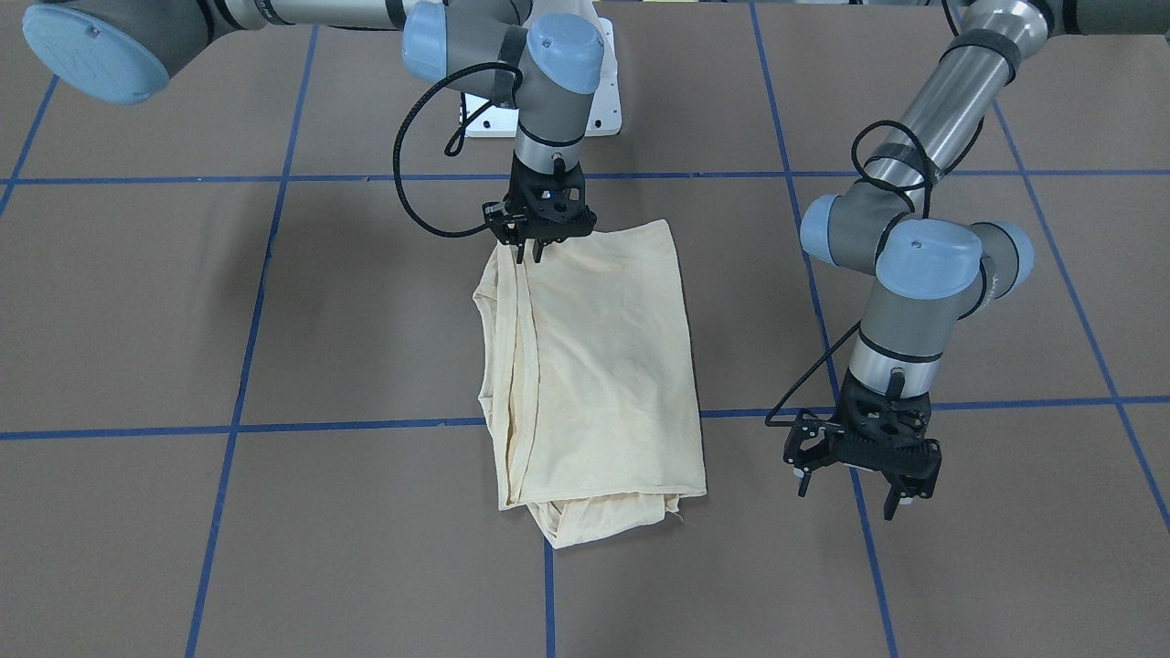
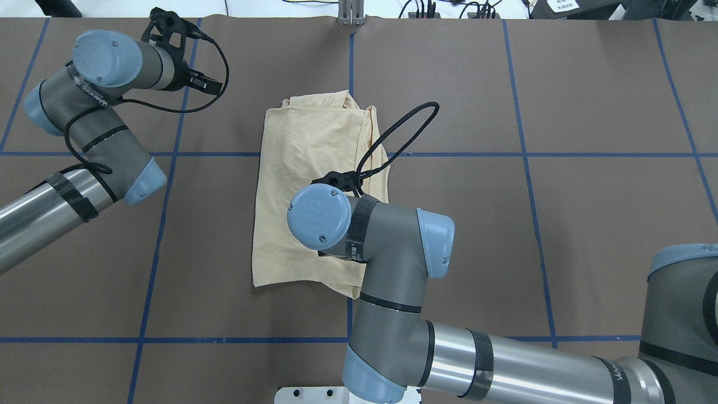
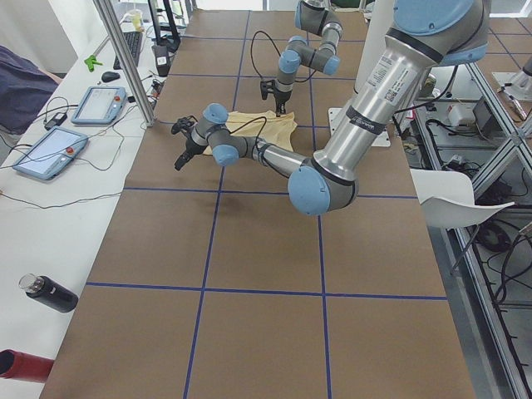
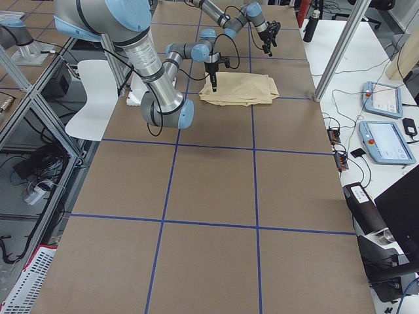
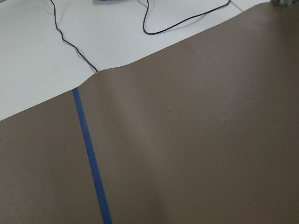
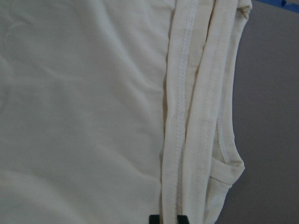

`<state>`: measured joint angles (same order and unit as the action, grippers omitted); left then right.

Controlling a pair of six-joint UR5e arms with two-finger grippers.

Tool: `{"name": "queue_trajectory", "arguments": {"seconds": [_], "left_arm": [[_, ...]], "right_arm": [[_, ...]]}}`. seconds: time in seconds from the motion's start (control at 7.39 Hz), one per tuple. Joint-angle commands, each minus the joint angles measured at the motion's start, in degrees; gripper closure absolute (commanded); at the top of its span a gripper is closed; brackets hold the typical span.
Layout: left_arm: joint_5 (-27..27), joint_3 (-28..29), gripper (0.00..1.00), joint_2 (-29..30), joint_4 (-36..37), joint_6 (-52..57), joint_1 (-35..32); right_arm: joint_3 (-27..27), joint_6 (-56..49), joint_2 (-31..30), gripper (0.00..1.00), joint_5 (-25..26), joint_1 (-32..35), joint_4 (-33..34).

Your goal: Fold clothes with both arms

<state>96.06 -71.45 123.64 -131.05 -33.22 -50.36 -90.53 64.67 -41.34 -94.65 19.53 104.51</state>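
Observation:
The clothes, one pale cream-yellow shirt (image 1: 594, 366), lie folded into a long rectangle mid-table, also visible in the overhead view (image 2: 303, 168). My right gripper (image 1: 530, 254) points down at the shirt's corner nearest the robot base. Its fingertips (image 6: 155, 218) stand close together on the stitched hem (image 6: 180, 116), but it is not yet shut on the shirt's edge. In the overhead view my right wrist hides this gripper. My left gripper (image 1: 848, 498) hangs open over bare table, beside the shirt's far end and apart from it. The left wrist view shows only table and part of the white bench.
Blue tape lines (image 1: 366, 425) grid the brown table cover. The white pedestal base (image 1: 599, 114) sits behind the shirt. A white bench with tablets (image 3: 50, 154), cables and a dark bottle (image 3: 46, 291) runs along the table's far side.

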Motion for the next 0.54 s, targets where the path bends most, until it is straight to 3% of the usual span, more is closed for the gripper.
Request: {"name": "queue_trajectory", "arguments": {"seconds": [0.0,0.41], "left_arm": [[0.00,0.00,0.00,-0.15,0.00,0.00,0.00],[0.00,0.00,0.00,-0.15,0.00,0.00,0.00]], "right_arm": [[0.09,-0.25,-0.75,0.80,-1.23,-0.63,0.69],[0.53,-0.34,-1.46,0.80,-1.24,-1.16,0.87]]}}
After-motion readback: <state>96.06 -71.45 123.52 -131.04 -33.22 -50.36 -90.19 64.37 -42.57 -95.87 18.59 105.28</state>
